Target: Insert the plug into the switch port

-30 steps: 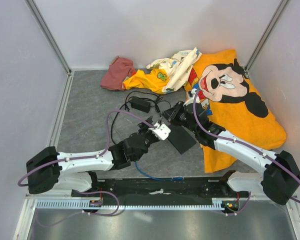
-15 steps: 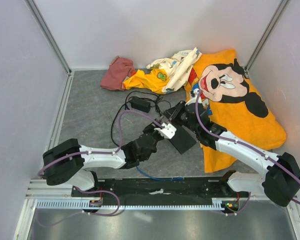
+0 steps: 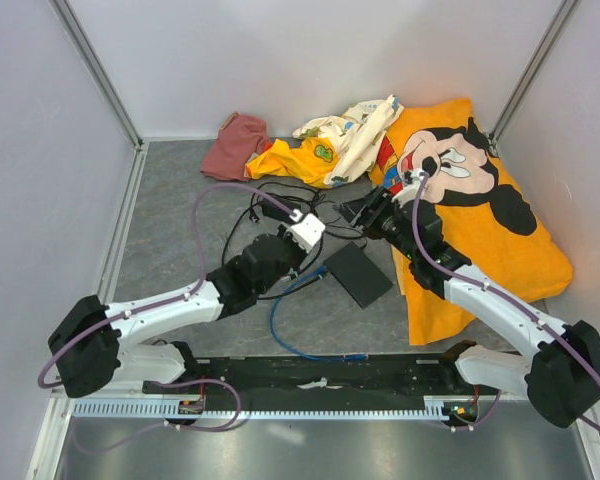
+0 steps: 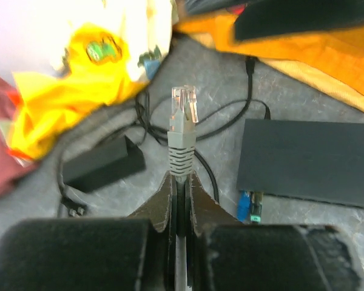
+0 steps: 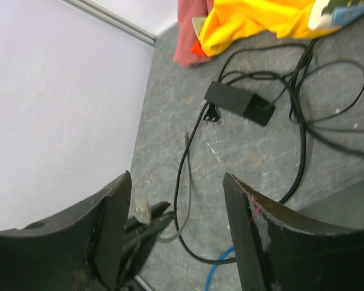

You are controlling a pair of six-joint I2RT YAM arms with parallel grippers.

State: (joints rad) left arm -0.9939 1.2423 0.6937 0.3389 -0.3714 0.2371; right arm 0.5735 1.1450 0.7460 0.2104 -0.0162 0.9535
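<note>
The left gripper (image 4: 179, 182) is pinching the grey boot of the plug (image 4: 182, 115) between jaws pressed together. The clear tip is sticking straight out ahead of them, raised off the counter (image 3: 170, 230), with the grey cable (image 3: 276, 315) trailing from the gripper. The pick-up is therefore looking done. The switch (image 4: 309, 160) is lying flat on the counter, off to the right of the plug in the left wrist view and apart from it. The plug is pointing past it towards the black cables rather than at any port. A blue-and-green patch is showing at the switch's near-left corner, possibly the port side, but it is too blurred to tell. The right gripper (image 5: 176, 182) is hanging beyond the switch with jaws spread, gripping nothing. Turning the plug to the port face, lining it up and pushing it in are all remaining, by my judgement.
</note>
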